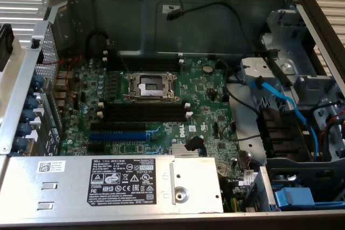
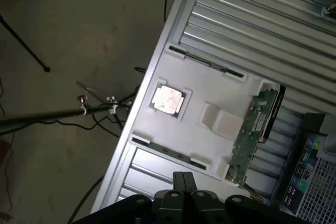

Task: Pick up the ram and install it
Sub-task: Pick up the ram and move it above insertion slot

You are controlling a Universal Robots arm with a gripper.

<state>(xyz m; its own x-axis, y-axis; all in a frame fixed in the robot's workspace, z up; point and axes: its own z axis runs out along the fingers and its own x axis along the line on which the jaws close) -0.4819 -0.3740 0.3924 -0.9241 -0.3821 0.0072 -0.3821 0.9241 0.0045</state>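
Note:
The ram (image 2: 251,134), a long green circuit-board stick, lies along one edge of a white holder tray (image 2: 210,140) on a ribbed metal table. My gripper (image 2: 182,183) hangs above the tray's near edge, well clear of the ram, shut with nothing between its fingers. In the exterior view an open computer case shows the green motherboard (image 1: 199,87) with black memory slots (image 1: 143,112) beside the processor socket (image 1: 150,85).
A square processor chip (image 2: 168,98) sits in the white tray. Blue expansion slot (image 1: 116,136), power supply (image 1: 108,184), blue cables (image 1: 280,100) and drive bays fill the case. Tripod legs and cables (image 2: 63,111) lie on the dark floor beside the table.

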